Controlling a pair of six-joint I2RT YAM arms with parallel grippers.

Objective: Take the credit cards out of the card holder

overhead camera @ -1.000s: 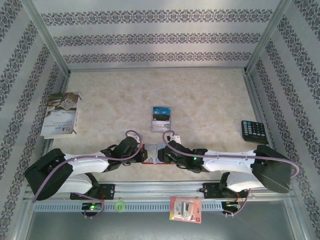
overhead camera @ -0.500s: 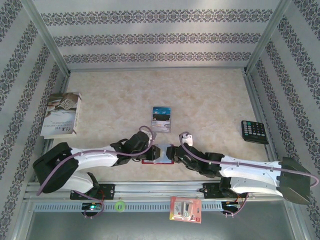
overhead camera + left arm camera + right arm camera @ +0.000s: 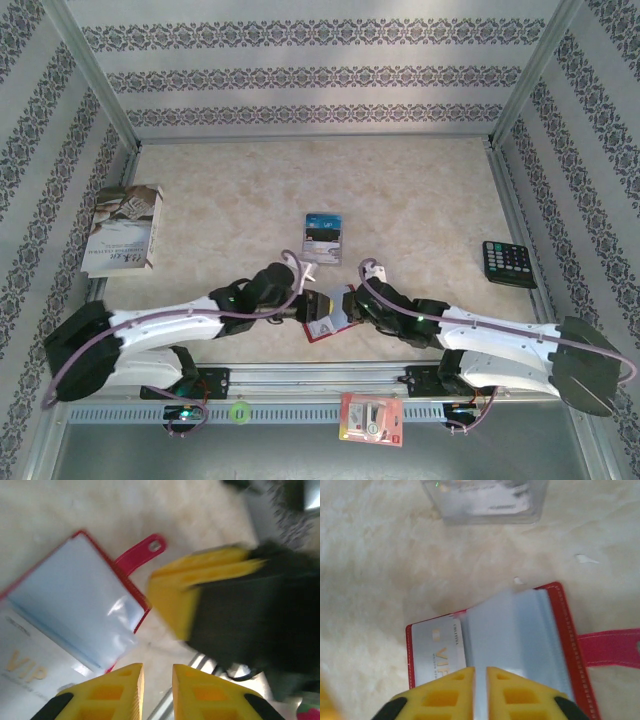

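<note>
The card holder [image 3: 322,322] is a red wallet lying open and skewed near the table's front edge, between my two grippers. My right gripper [image 3: 480,670] is nearly shut above the holder's pale blue pocket leaves [image 3: 520,630], with nothing between the fingers. A silver credit card [image 3: 440,650] marked VIP sits in the holder's left side. My left gripper [image 3: 157,667] hovers beside the holder [image 3: 75,605], slightly open with bare table between its fingers. The red snap tab [image 3: 142,552] sticks out sideways. In the top view the left gripper [image 3: 303,303] and right gripper [image 3: 350,308] flank the holder.
A blue-and-dark card [image 3: 322,237] lies mid-table in what looks like clear plastic. A book [image 3: 122,228] lies far left, a black calculator [image 3: 510,262] far right. A red-and-white blister pack [image 3: 371,418] and a green ring [image 3: 239,411] sit at the front rail.
My right gripper has nearly closed. The holder has turned askew. My left gripper has parted a little and shifted right.
</note>
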